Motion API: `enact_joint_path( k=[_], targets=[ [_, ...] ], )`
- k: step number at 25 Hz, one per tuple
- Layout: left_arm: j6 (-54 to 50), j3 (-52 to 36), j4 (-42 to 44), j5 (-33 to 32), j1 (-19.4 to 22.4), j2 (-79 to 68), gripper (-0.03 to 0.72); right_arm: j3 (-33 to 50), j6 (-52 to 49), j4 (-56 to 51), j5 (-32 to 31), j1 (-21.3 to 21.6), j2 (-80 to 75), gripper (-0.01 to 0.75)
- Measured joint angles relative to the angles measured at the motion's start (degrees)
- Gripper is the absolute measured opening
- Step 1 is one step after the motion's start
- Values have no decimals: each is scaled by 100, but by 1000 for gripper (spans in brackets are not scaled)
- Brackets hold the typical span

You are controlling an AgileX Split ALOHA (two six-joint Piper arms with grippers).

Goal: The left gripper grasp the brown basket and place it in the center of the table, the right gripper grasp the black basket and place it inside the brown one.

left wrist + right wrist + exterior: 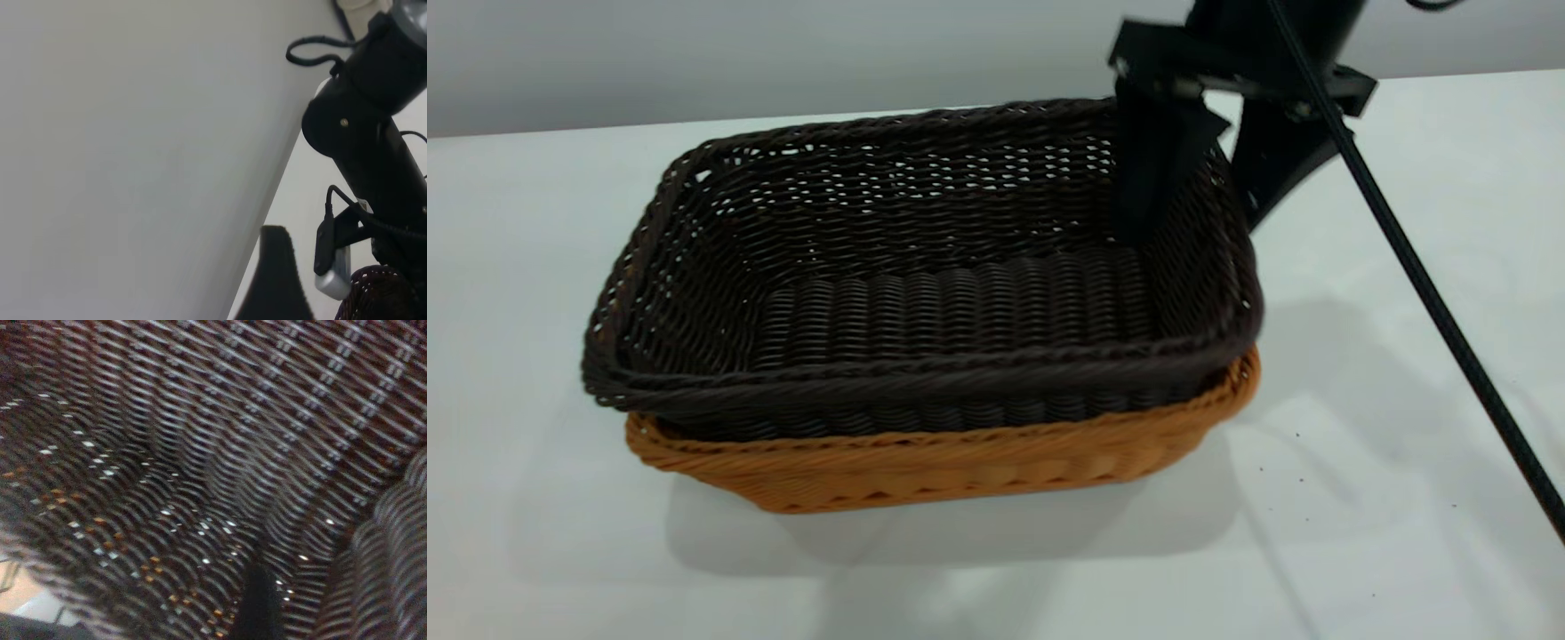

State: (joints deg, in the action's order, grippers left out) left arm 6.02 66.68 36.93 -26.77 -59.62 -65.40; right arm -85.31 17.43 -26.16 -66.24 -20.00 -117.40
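On the tabletop: the white tabletop (pixel 1405 444) holds two baskets, one set in the other, near the middle of the exterior view.
Brown basket: the brown basket (pixel 960 467) sits flat on the tabletop. Only its rim and outer wall show, under the dark one.
Black basket: the black basket (pixel 925 293) rests inside the brown basket. It sits high, so its rim stands above the brown rim and sticks out past it on the left side. It looks a little tilted, but that is hard to be sure of from this angle.
Right end effector: the right end effector (pixel 1193 200) is at the black basket's far right corner. One finger (pixel 1152 178) hangs down inside the basket and the other is outside the wall, so the wall is between them. The two fingers are spread apart, not squeezing the wall tight.
Right wrist view: dark weave of the black basket (pixel 200 453) fills it, with one fingertip (pixel 257 607) in front.
Left end effector: the left end effector (pixel 277 280) is off to the side, away from the baskets. Only one dark finger shows, so I cannot tell if it is open or closed.
Cable: a black cable (pixel 1432 293) runs down from the right arm across the tabletop side.
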Motion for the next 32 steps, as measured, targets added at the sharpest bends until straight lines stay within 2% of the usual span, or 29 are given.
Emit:
enact_joint_path(
  k=[6,10,20,29,32],
  targets=[
    [1,0,0,-104,0,0,481,-422,0,20,-305,0,0,546],
    [1,0,11,-304,0,0,481,-431,47,156,-304,0,0,546],
    [1,0,116,-347,0,0,481,-444,-172,983,-256,39,0,546],
    [-142,0,631,-926,0,87,478,-883,-59,625,-381,58,318,546],
    [-160,0,862,-1333,0,233,456,-883,52,443,-386,58,629,536]
  ],
)
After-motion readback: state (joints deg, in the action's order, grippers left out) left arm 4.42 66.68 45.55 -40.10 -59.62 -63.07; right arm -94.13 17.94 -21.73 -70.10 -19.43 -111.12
